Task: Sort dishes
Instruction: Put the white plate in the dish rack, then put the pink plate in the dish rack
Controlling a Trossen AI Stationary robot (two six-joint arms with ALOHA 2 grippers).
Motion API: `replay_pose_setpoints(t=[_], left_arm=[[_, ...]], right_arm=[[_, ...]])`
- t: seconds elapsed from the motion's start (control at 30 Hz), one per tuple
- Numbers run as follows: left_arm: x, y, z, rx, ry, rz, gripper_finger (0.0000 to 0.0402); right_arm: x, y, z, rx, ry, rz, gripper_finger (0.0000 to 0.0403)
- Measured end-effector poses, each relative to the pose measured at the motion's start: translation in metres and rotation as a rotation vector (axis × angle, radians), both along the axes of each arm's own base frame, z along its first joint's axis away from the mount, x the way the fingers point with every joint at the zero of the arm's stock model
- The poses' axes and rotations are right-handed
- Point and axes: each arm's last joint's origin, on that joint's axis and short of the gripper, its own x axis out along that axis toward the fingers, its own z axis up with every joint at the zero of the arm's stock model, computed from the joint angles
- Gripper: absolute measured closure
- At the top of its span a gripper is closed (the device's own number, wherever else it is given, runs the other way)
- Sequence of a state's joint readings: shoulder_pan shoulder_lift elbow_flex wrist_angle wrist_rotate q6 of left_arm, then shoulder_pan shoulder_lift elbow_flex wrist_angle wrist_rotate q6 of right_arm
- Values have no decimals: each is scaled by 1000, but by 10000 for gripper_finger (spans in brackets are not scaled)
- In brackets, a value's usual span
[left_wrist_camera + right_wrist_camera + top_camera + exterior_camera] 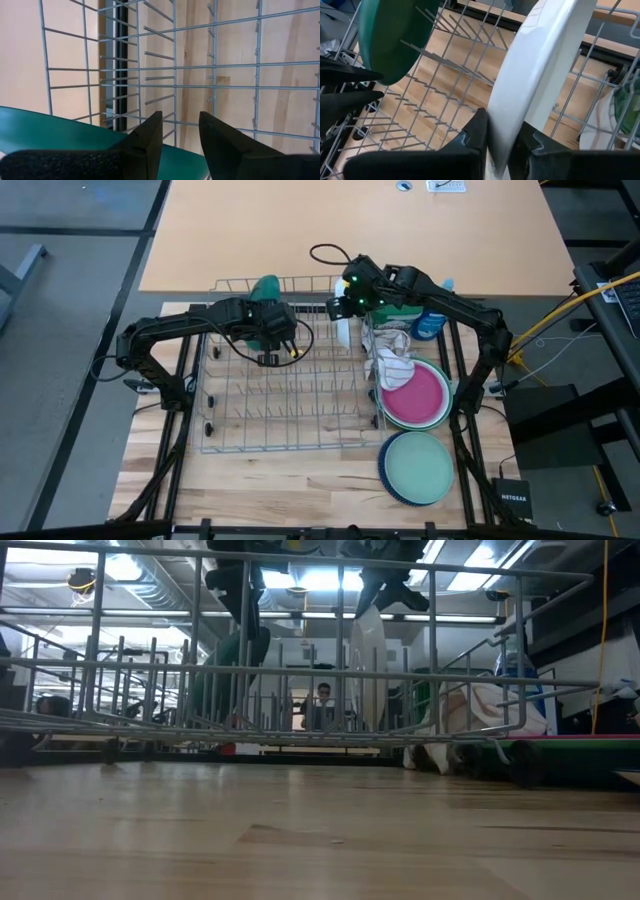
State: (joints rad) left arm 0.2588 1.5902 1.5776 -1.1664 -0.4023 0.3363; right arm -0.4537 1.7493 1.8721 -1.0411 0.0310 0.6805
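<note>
A wire dish rack takes up the middle of the table. A white plate stands on edge at the rack's far right. My right gripper is shut on it from above. A dark green plate stands on edge among the tines at the rack's far side. My left gripper hangs open just above it. Part of the green plate's rim shows beside and behind its fingers. No touch shows there. My right gripper pinches the white plate's upper rim between its two fingers, one on each face. The fingers slant down from above and lie across the rim. The plate stands nearly upright, its lower part down among the rack's wires.
Right of the rack lies a beige-and-white cloth. Beside it is a stack of plates with a pink one on top. A pale teal plate on a navy one sits nearer the front edge. A person shows beyond the table.
</note>
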Motion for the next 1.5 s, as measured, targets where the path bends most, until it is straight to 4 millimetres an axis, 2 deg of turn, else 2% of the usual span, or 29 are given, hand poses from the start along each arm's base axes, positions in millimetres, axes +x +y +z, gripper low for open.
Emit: replay_pose_setpoints(t=[0.33,0.63,0.8,1.2,1.5], left_arm=[[0,0,0,-1,0,0,284],[0,0,0,-1,0,0,284],[0,-1,0,-3,0,-3,284],[0,-2,0,-13,-15,30,284],[1,-4,0,-26,-39,66,284]], right_arm=[[0,0,-1,-14,18,34,347],[-7,-1,-5,-75,132,5,250],[-11,-2,-7,-155,224,-10,219],[-13,-1,-6,-280,340,179,215],[-31,8,-12,-202,528,260,214]])
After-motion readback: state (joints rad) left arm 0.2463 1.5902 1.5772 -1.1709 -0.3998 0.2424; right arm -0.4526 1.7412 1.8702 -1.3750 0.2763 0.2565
